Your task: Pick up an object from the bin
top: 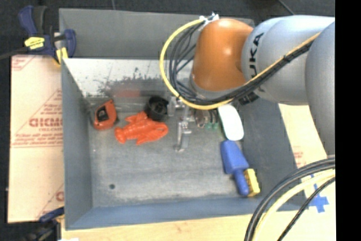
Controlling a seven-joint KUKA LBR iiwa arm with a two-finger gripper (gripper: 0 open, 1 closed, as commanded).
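Blue with a yellow end, a plastic toy tool lies nearest, by the right wall of the grey metal bin; the rest of the near floor is bare. Just beyond it rests a white oval piece, perhaps a computer mouse. At mid-floor the gripper hangs low over bare metal, just beside the right end of an orange lobster-like toy. Whether the jaws are apart or together I cannot tell from this angle, and nothing shows between them. Farther back, near the far wall, sit a black round thing and an orange-and-black tape measure. By my reading the pick is hardly begun. The gripper is down in the bin, but every thing lies on the floor, the lobster toy closest to it. Closing on a thing and lifting it clear are both left to do.
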